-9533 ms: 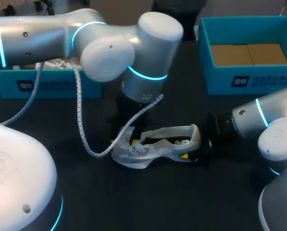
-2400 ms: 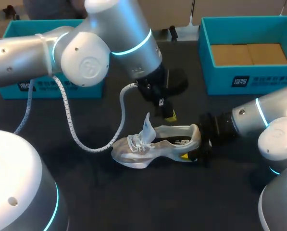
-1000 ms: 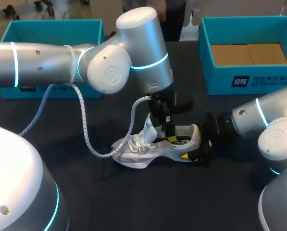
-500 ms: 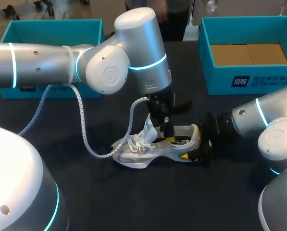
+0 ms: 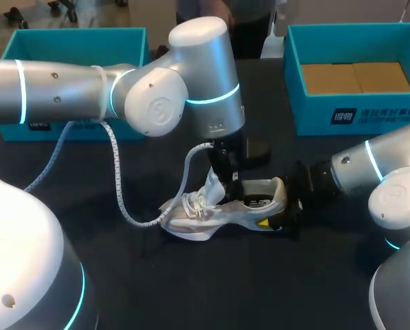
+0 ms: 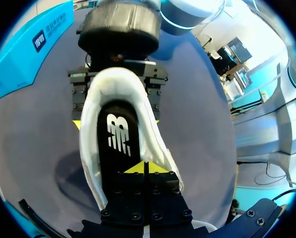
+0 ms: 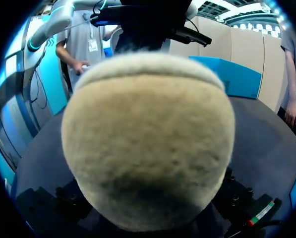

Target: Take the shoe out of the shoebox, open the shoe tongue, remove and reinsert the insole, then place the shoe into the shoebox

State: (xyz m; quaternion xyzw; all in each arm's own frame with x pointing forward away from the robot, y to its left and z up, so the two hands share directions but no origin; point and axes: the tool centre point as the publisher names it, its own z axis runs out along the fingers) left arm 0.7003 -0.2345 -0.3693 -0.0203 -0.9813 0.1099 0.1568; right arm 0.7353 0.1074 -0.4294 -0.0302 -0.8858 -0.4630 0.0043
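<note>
Above the insole (image 6: 119,141), the left tool (image 6: 145,167) is closed; the right tool (image 6: 115,122) clamps the shoe (image 5: 205,213) heel.

You see: shoe (image 5: 198,216) white with beige heel; insole (image 6: 119,144) black, 1 white logo; shoebox (image 5: 369,113) teal, tan floor; table (image 5: 191,289) black.

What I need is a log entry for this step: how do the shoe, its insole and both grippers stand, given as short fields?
shoe: sole down on the table, outside both boxes
tongue: standing up, opening exposed
insole: lying inside the shoe
left gripper: above the opening, fingers together, tips at the insole
right gripper: shut on the shoe's heel from both sides
left shoebox: far side of the table
right shoebox: far side of the table, cardboard inside
</note>
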